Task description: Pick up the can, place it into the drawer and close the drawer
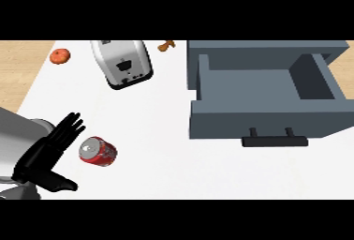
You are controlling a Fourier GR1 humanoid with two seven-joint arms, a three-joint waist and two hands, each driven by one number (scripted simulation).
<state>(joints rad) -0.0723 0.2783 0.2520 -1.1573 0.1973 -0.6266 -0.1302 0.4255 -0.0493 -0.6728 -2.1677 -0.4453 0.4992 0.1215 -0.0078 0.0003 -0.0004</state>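
Observation:
A red can (97,151) with a silver top stands on the white counter (180,168) at the lower left. My left hand (43,157) is just to the left of the can, fingers straight and pointing up and to the right, thumb spread out below it; the hand is open and nothing is held. Whether the fingers touch the can's side I cannot tell. The grey drawer (266,119) at the right is pulled open and has nothing inside; its black handle (274,140) faces me. My right hand does not show.
A silver and black toaster (124,63) lies tilted at the back left. An orange fruit (60,56) sits near the counter's left edge, and a small brown object (166,45) lies to the right of the toaster's far end. Wooden floor (17,70) shows beyond the left edge.

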